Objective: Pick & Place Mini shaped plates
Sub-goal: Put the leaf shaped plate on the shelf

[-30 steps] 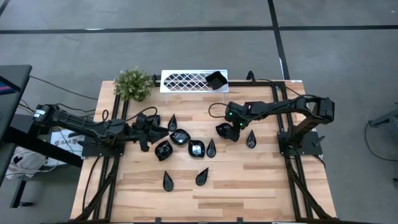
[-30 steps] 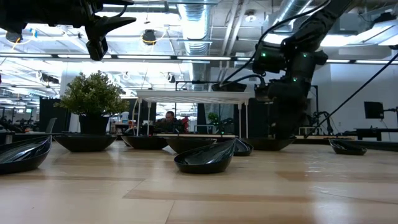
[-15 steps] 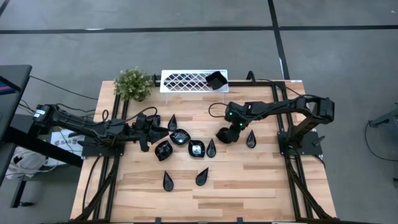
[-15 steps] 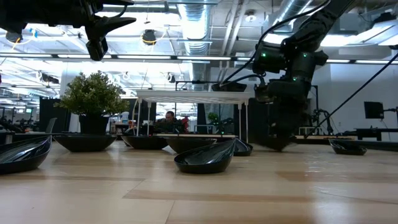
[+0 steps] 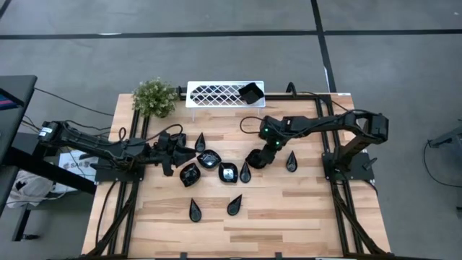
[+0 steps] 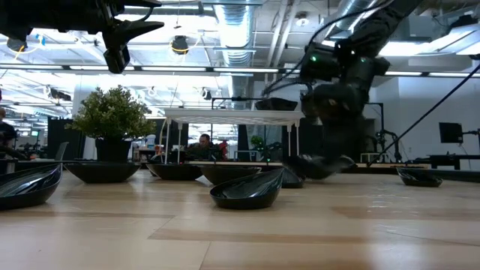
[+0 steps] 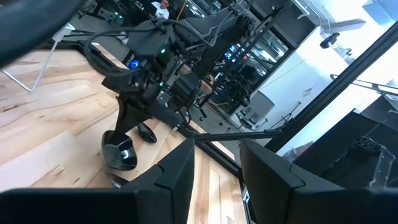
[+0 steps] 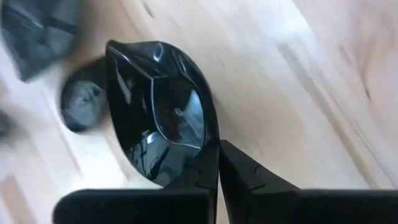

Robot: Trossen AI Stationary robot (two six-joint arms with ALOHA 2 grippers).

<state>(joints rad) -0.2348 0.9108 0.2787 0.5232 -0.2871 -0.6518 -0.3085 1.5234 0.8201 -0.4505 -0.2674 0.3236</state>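
Mini shaped plates (image 5: 208,159) lie scattered mid-bench (image 5: 303,209): teardrops and wavy squares, plus one black plate (image 5: 250,92) on the white lattice tray (image 5: 213,94) at the far edge, beside a potted plant (image 5: 154,97). Left gripper (image 5: 189,154) hovers over the left part of the cluster, fingers parted, holding nothing. Right gripper (image 5: 264,154) is near the centre, fingers (image 8: 205,171) clenched on the rim of a wavy black plate (image 8: 158,112), tilted and lifted just off the wood.
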